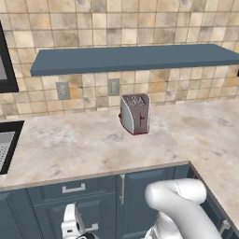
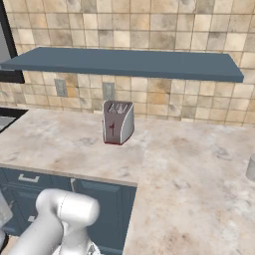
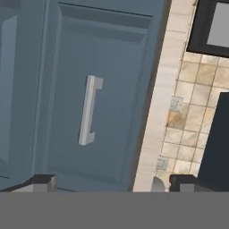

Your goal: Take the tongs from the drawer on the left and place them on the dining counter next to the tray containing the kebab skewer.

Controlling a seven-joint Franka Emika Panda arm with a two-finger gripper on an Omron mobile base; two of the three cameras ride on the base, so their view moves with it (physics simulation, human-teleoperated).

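Hand view is showing the spread gripper (image 3: 109, 182) approaching the closed drawer (image 3: 96, 103); next, it likely needs closing on the handle (image 3: 89, 110).

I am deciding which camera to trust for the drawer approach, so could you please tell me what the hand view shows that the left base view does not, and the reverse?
Hand view alone: the two dark fingertips spread wide apart, and the drawer front seen close and rolled sideways.

Left base view alone: the white arm.

Both: the drawer's silver handle, the toaster on the counter, the blue shelf above it, the wall outlets and the tiled wall.
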